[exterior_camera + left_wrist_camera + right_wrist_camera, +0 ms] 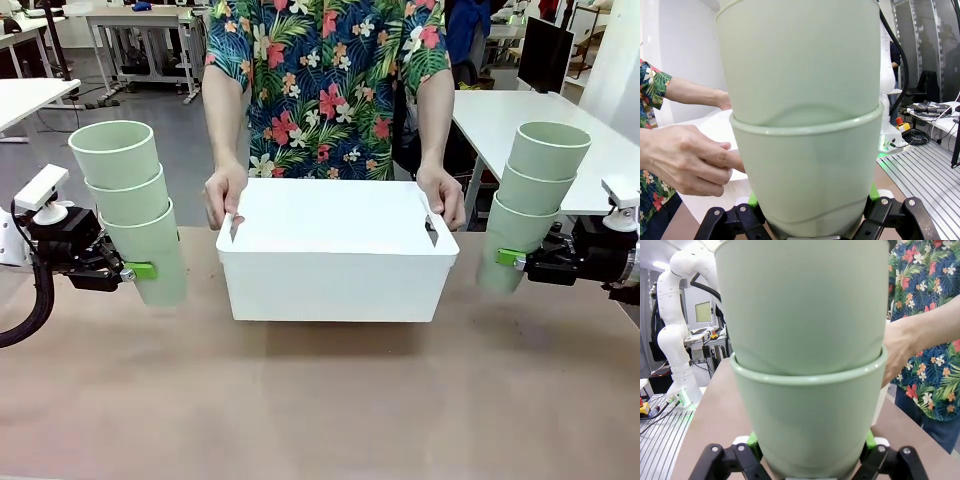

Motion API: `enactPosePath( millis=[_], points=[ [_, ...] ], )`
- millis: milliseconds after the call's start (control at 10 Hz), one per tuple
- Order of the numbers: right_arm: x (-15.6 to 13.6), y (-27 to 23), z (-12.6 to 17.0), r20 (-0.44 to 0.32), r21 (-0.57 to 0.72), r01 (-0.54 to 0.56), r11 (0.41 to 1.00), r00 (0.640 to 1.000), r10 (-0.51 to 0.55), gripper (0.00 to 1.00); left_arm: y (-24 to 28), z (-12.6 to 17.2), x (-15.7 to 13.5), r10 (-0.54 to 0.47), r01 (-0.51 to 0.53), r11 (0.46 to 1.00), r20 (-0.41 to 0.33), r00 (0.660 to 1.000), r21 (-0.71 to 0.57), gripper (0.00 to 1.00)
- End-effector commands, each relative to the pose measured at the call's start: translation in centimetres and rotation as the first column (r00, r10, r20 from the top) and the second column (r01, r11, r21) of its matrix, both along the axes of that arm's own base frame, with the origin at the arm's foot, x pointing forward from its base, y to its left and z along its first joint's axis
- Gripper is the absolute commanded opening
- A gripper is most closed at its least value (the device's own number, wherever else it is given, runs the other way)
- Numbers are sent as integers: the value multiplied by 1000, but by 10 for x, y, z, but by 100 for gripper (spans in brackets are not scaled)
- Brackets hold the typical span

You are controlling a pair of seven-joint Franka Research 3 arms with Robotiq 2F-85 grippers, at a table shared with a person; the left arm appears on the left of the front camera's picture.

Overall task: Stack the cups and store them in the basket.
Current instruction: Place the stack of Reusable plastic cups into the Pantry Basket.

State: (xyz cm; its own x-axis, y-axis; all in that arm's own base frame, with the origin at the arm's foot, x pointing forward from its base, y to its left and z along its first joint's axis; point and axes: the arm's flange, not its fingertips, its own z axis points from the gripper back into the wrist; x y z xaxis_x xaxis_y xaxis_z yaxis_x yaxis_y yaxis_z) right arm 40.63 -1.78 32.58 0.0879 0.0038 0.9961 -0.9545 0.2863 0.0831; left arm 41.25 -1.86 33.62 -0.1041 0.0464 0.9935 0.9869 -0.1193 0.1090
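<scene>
Cups [535, 190] in threes, left claw [150, 268] pinching one stack [140, 225], right claw [505, 258] another, pads [753, 200] half-hidden

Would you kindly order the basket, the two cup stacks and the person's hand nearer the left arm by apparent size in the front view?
1. basket, clearly largest.
2. left cup stack and right cup stack: three cups each, looking alike, so tied.
3. person's hand, smallest.

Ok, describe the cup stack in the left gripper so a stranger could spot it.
Find the white basket mid-table, held by a person. Left of it, the left gripper clamps a three-cup mint stack by its bottom cup. The twin stack is right of the basket, leaning the opposite way.
</scene>
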Motion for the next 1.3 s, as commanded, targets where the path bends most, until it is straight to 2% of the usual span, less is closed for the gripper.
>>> enactPosePath(
  millis=[0,1200],
  points=[
    [0,1,3,7,-2,-1,1000,1000,1,85,1,4,-1,-3,3,1000,7,1000,-6,85],
    [0,1,3,7,-2,-1,1000,1000,1,85,1,4,-1,-3,3,1000,7,1000,-6,85]
  ],
)
